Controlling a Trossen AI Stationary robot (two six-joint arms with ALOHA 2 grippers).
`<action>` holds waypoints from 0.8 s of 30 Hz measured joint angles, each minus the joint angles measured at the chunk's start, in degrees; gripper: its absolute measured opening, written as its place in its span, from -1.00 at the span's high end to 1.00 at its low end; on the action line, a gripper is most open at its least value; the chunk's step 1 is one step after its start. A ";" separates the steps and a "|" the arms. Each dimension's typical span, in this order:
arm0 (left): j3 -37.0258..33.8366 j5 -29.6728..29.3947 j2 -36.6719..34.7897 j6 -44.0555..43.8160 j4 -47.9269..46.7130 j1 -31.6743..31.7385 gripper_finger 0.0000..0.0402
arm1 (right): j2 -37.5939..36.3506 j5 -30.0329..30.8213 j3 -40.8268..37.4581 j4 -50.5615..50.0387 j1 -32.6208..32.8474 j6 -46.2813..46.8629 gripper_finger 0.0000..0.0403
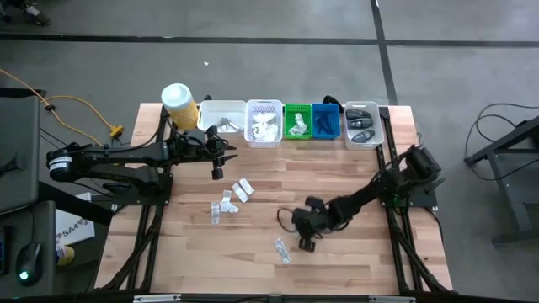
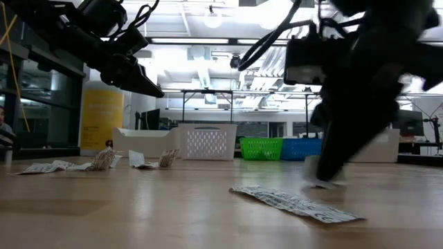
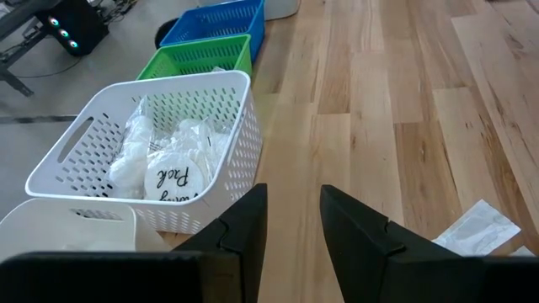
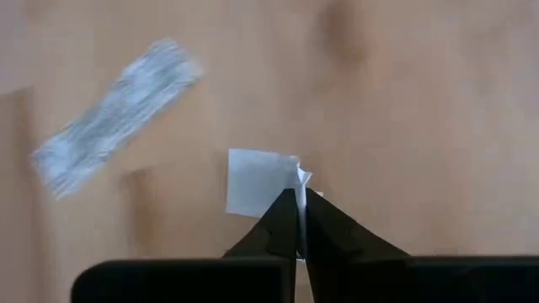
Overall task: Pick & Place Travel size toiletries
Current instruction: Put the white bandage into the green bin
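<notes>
The right tool (image 4: 300, 195) was down low on the front of the wooden counter (image 1: 337, 168), its fingers pressed together on the edge of a small flat white paper sachet (image 4: 257, 181). It looked very light and thin, so it could bend or slip; a corner pinch seemed right. Just beside it lay a long clear crinkly plastic sachet (image 4: 114, 114), also floppy. Farther back, more little white sachets (image 1: 242, 190) lay mid-counter. The left tool (image 3: 293, 220) hung partly spread, holding nothing, near the white plastic basket (image 3: 101, 135).
</notes>
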 joint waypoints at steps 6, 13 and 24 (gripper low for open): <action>0.00 0.00 0.00 0.00 0.04 0.00 0.45 | -7.17 8.21 0.25 -0.59 -6.44 -8.98 0.98; 0.00 0.00 0.00 0.00 0.17 0.00 0.45 | -11.40 18.38 0.24 -2.86 -16.99 -22.41 0.98; 0.00 0.00 -0.02 0.00 0.12 0.00 0.45 | -11.25 24.51 0.27 -0.65 -35.40 -41.82 0.98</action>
